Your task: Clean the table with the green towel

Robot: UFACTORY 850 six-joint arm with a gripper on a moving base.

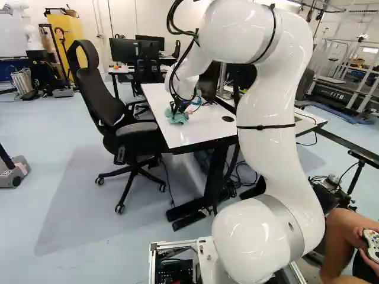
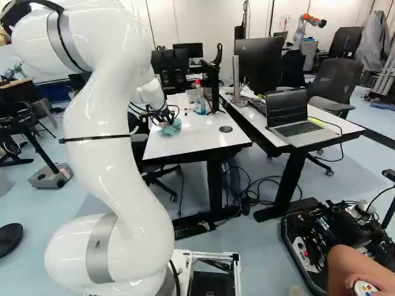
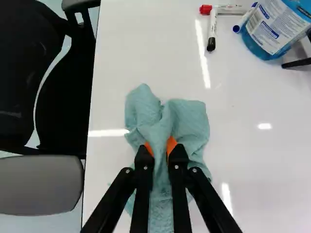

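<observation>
"Green towel (image 3: 192, 119), gathered at its middle: which step is in hand?"

"Wiping, as judged. The pincer (image 3: 160, 148) holds a bunched fold between its two orange pads. The next move calls for a sweep across the desk (image 3: 252, 160), cloth pressed lightly flat."

"And the towel's place relative to the pincer?"

"Pinched between the pads, with loose lobes ahead of them and to both sides, over the desktop. The chair (image 3: 41, 187) stands beside the desk's edge."

"Farther out?"

"Ahead, well apart from the cloth, lie a black-capped marker (image 3: 213, 29) and a red-capped marker (image 3: 231, 9); near them is a blue bottle (image 3: 274, 29). A long stroke could knock these."
</observation>
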